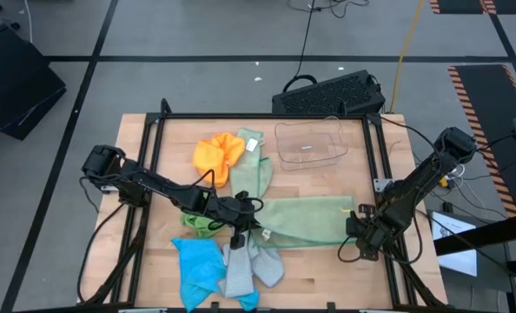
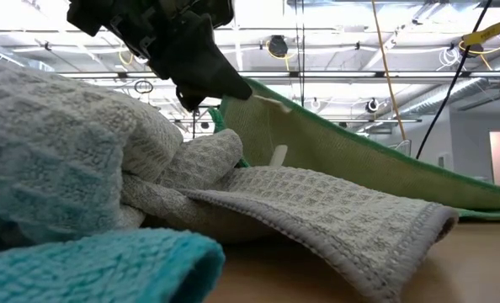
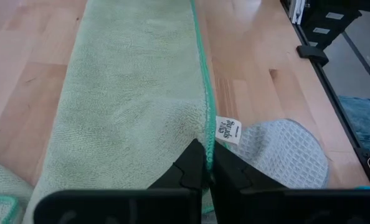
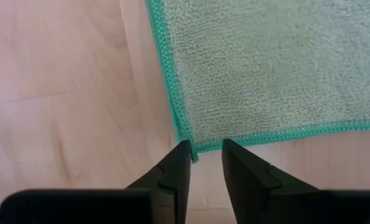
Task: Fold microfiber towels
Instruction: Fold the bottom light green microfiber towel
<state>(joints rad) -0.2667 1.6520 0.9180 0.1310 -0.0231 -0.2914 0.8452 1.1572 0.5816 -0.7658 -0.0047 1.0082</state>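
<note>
Pale green microfiber towel (image 1: 306,222), partly lifted off wooden table (image 1: 327,183): left gripper (image 3: 208,163) pinched closed on its hem; right gripper (image 4: 205,155) slightly parted, apparently straddling its corner.

Pale green towel (image 4: 278,68): fine looped microfiber cloth, matt, with stitched bright green edging. Grey towel (image 2: 317,202): coarse waffle-weave cloth. Tabletop (image 4: 66,93): smooth pale wood with visible grain. Bin (image 1: 308,142): clear glossy plastic. Left end effector (image 3: 208,163) fingers: matt black plastic.
</note>
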